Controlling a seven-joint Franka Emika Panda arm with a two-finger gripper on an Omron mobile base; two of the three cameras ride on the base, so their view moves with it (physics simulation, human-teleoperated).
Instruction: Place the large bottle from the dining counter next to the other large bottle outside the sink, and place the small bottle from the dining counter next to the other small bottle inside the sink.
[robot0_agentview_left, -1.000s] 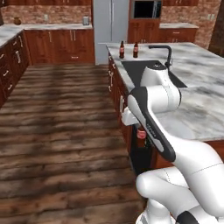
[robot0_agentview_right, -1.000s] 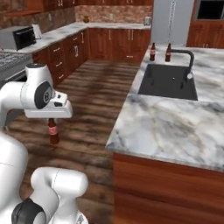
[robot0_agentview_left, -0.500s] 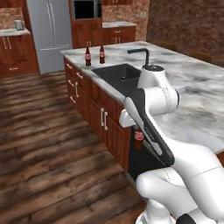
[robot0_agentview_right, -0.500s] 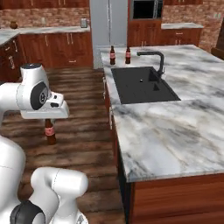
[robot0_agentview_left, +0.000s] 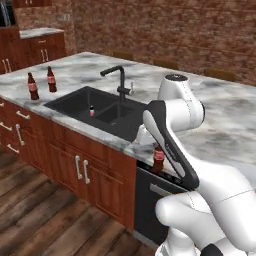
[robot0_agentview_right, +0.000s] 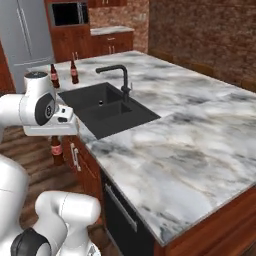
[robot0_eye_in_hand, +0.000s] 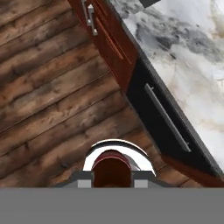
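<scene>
My gripper (robot0_agentview_left: 158, 149) is shut on the small dark brown bottle (robot0_agentview_left: 158, 160) with a red label, which hangs upright just off the counter's front edge, right of the sink (robot0_agentview_left: 116, 119). From the other side, the gripper (robot0_agentview_right: 56, 139) and the brown bottle (robot0_agentview_right: 56, 150) hang over the floor beside the cabinets. In the hand view the bottle's top (robot0_eye_in_hand: 111, 167) sits between the fingers of the gripper (robot0_eye_in_hand: 111, 176). A small pale pink bottle (robot0_agentview_left: 91, 110) stands inside the black basin (robot0_agentview_right: 117, 116). Two large cola bottles (robot0_agentview_left: 32, 86) (robot0_agentview_left: 51, 79) stand on the marble left of the sink.
The black gooseneck faucet (robot0_agentview_left: 118, 77) rises behind the basin. A black appliance door (robot0_eye_in_hand: 162, 114) with a bar handle sits under the counter right by the held bottle. Wooden cabinets (robot0_agentview_left: 75, 167) line the counter front over a plank floor (robot0_eye_in_hand: 48, 92). A fridge (robot0_agentview_right: 24, 31) stands at the back.
The whole picture has shifted, so the base has driven and turned; the sink counter is now closer and seen from its front. The gripper still holds the brown bottle.
</scene>
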